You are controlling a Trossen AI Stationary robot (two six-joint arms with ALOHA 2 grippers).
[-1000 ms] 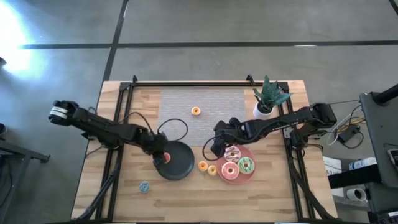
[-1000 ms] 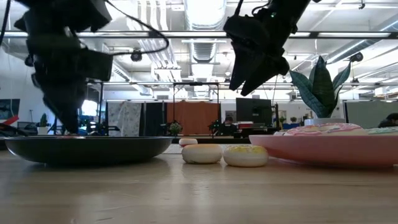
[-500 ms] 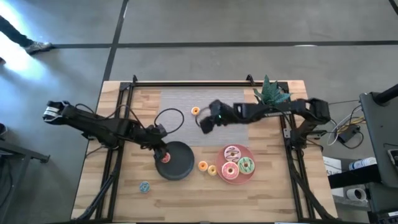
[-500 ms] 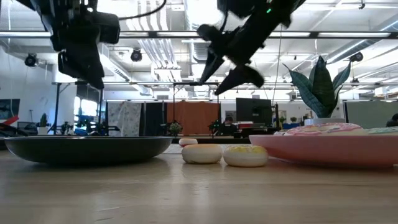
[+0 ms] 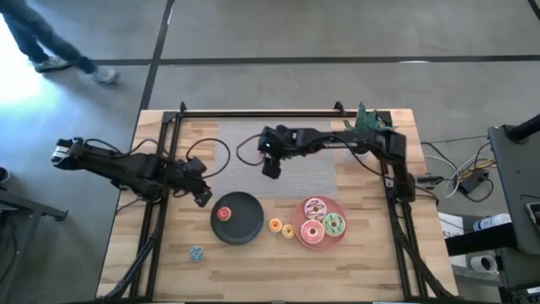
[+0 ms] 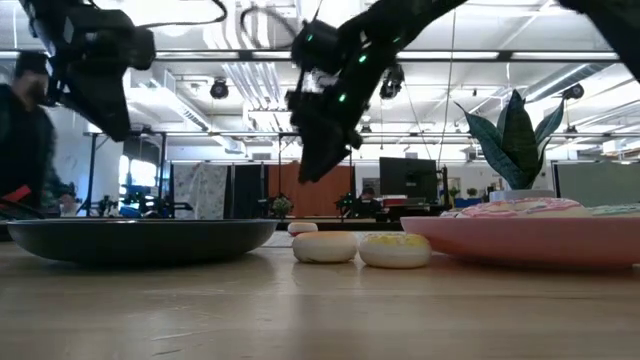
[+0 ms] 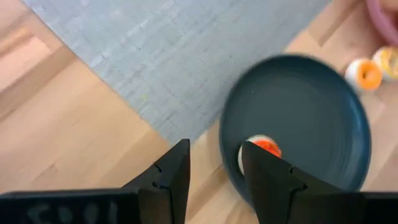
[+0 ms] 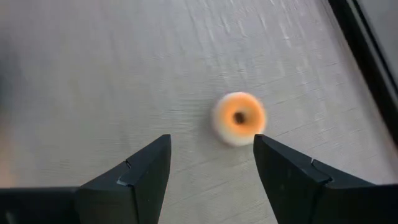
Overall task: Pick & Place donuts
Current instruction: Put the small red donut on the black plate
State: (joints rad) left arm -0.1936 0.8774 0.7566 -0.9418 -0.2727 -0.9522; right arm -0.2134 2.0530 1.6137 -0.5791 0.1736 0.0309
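Note:
A red donut [image 5: 224,214] lies on the round black plate [image 5: 245,228]; it also shows in the left wrist view [image 7: 264,147]. My left gripper [image 5: 201,196] is open and empty, just left of that plate. My right gripper [image 5: 270,166] is open and empty above the grey mat [image 5: 312,169], over a tiny orange donut [image 8: 238,118] that lies flat on the mat. The pink plate [image 5: 305,243] holds the white-pink [image 5: 315,207], pink [image 5: 311,230] and green [image 5: 334,225] donuts. Another orange donut [image 5: 275,225] and a yellow one [image 5: 288,230] lie between the plates. A teal donut [image 5: 196,253] lies near the front.
A potted plant [image 6: 510,140] stands at the table's far right corner, behind my right arm. Black rails [image 5: 253,112] run along the table's far edge and sides. A person [image 5: 51,46] walks on the floor beyond the far left corner.
My left gripper has risen from the red donut on the black plate and drawn back toward the table's left edge; the donut stays on the plate. My right gripper has swung from above the pink plate toward the far left, over the grey mat and its orange donut.

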